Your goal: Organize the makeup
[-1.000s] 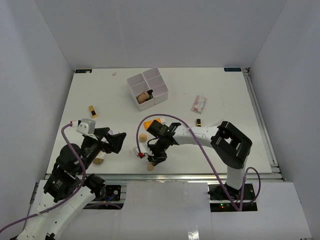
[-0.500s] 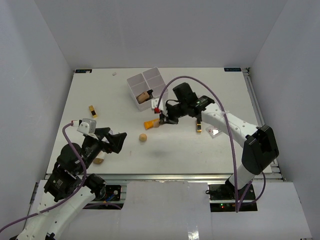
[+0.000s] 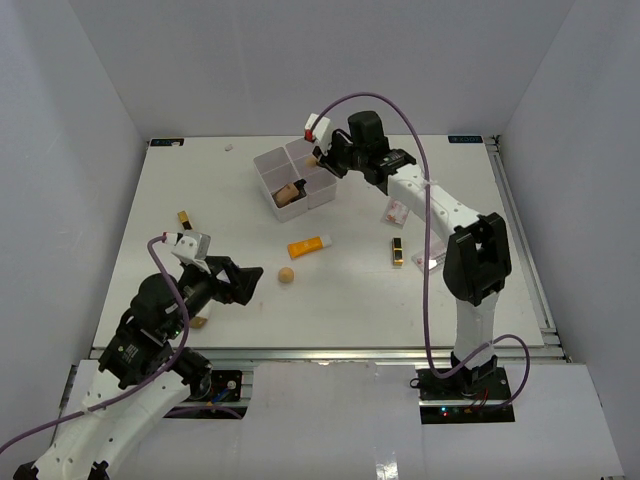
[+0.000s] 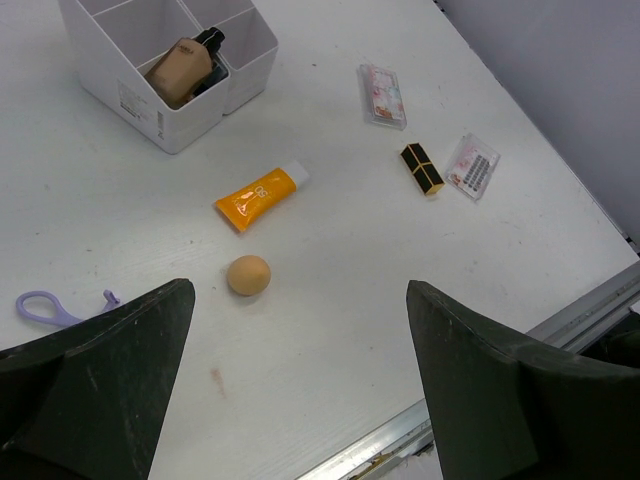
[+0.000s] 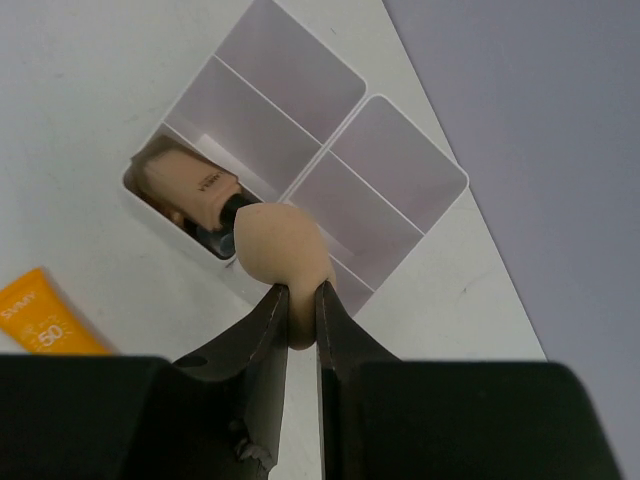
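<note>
My right gripper (image 3: 318, 160) (image 5: 302, 290) is shut on a beige egg-shaped sponge (image 5: 280, 245) and holds it above the white four-compartment box (image 3: 322, 183) (image 5: 385, 150). A skin-tone dark-capped bottle (image 3: 288, 193) (image 5: 185, 180) (image 4: 182, 72) lies in one compartment. An orange tube (image 3: 308, 246) (image 4: 258, 197) and a second sponge (image 3: 287, 275) (image 4: 248, 275) lie mid-table. My left gripper (image 3: 245, 282) (image 4: 298, 300) is open and empty, near the front left. A purple loop (image 4: 45, 308) lies by its left finger.
A black-gold lipstick (image 3: 398, 251) (image 4: 422, 168) and two clear packets (image 3: 397, 208) (image 3: 430, 263) lie on the right. Another lipstick (image 3: 185, 221) lies at the left. A beige item (image 3: 200, 322) sits partly hidden under the left arm.
My right gripper has carried the beige sponge from the table's front middle up and back to above the white box. The left arm has shifted slightly right.
</note>
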You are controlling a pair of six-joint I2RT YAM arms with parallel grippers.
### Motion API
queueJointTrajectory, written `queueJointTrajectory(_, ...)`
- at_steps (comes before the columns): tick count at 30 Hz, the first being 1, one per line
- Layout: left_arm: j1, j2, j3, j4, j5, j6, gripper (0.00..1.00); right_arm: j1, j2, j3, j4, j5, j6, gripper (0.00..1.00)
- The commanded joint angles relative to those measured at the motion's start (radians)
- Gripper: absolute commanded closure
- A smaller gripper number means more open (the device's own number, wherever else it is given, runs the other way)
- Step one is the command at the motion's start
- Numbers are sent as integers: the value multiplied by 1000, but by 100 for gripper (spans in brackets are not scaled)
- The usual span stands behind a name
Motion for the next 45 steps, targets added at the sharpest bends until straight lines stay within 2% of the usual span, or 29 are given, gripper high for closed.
queueJointTrajectory(1,5,11,-8,16,25,8,2,-33,72,76,71,33,29,90)
queueJointTrajectory(11,5,26,-10,20,36,12,2,-40,162,136,95,-40,-3,88)
queueJointTrajectory(20,5,25,-10,22,33,13,2,14,248,259,92,-90,-24,85)
queueJointTrajectory(32,5,23,-10,20,33,12,2,74,366,373,93,-60,-58,83)
queueJointTrajectory(45,5,19,-12,22,32,13,2,94,422,390,121,-1,-114,75)
